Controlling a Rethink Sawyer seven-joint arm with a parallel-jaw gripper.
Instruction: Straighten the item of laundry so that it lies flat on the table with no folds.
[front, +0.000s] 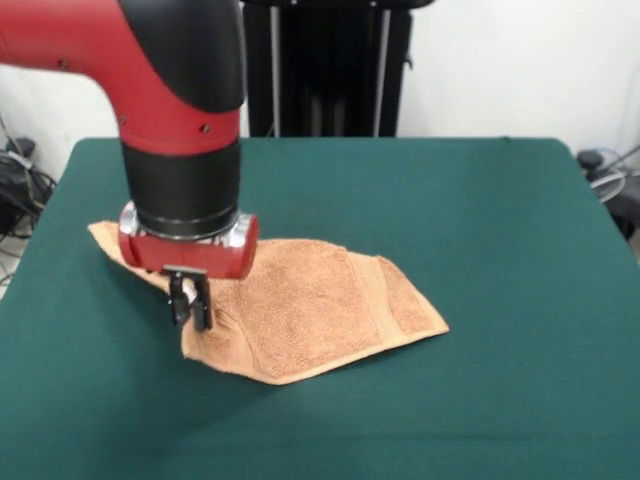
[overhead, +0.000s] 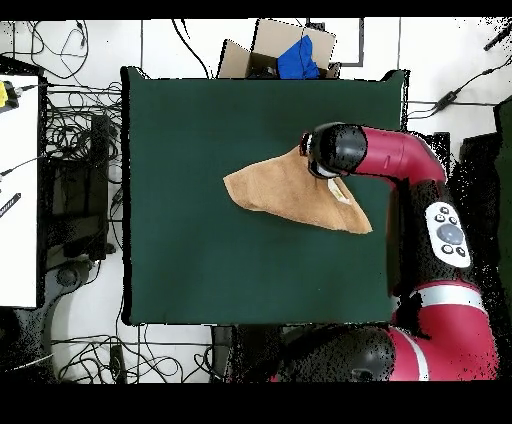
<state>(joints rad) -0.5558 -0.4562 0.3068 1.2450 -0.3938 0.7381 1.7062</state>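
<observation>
Gripper raised above the table, fingers close together, seemingly pinching a raised fold, likely to drag it open. Rest of towel spread away from it on the table, still doubled over.

Illumination is bright, even and diffuse — soft shadows only beneath the orange-tan terry cloth towel and the red and black arm; no glare.
</observation>
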